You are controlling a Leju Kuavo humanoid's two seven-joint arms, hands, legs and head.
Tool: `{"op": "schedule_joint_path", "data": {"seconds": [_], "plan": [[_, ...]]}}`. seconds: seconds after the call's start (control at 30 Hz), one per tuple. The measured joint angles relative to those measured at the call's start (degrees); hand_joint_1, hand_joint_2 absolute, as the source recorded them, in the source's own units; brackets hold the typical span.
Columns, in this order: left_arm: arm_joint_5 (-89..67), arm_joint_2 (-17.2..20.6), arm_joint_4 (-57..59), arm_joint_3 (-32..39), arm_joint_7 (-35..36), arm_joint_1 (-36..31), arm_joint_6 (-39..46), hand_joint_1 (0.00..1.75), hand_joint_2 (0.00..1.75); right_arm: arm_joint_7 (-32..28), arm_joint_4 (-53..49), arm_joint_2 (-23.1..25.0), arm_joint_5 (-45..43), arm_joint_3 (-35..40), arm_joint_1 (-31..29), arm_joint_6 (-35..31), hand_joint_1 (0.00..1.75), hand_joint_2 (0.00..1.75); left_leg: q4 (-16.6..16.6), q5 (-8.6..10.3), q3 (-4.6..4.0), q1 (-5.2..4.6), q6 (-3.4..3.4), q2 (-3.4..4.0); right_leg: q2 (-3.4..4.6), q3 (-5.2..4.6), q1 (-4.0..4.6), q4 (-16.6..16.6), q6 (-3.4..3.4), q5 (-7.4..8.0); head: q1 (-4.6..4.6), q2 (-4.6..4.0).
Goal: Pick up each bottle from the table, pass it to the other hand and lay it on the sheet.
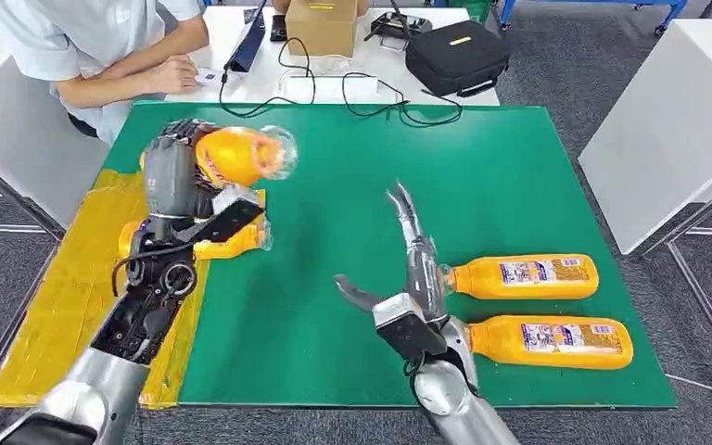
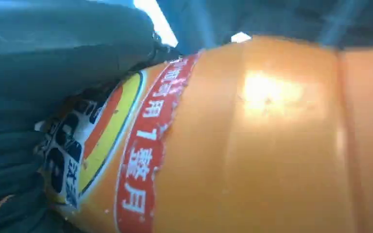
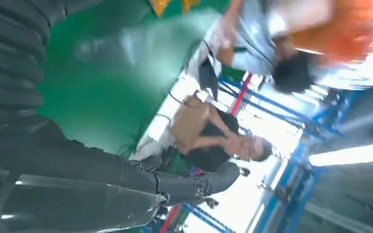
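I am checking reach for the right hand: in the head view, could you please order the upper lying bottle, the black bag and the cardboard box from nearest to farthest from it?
From the right hand:
1. Upper lying bottle, just beside it, on its right.
2. Black bag, on the white table beyond the mat.
3. Cardboard box, farther back, to the bag's left.

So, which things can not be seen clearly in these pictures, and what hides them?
- Bottle on the yellow sheet: head view, the left hand and forearm cover most of the lying bottle.
- Held bottle: its base end is behind the left hand; the left wrist view is too close and blurred to read the label.
- Right hand: right wrist view is motion-blurred.
- Two bottles on the green mat: label print too small.
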Motion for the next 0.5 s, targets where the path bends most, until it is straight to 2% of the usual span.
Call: {"op": "schedule_joint_path", "data": {"seconds": [0.3,0.5], "plan": [[-1.5,1.3,2.6,-0.4,0.9,-2.1,0.0,1.75,1.75,0.0,-3.7,-1.3,-0.1,-0.9,0.8,-0.2,0.0,1.75,0.0,0.01,0.02,0.0,-0.02,0.03,0.01,-0.01,0.0,0.0,-0.01,0.03,-0.02,0.0],[-23.1,3.0,9.0,-3.2,8.8,-7.9,-6.8,1.75,1.75,2.6,-5.0,-2.4,4.9,-2.0,0.4,-3.3,0.0,1.75,0.0,0.04,0.0,0.0,0.0,0.0,0.0,-0.01,0.0,0.0,0.0,0.03,-0.02,0.0]]}}
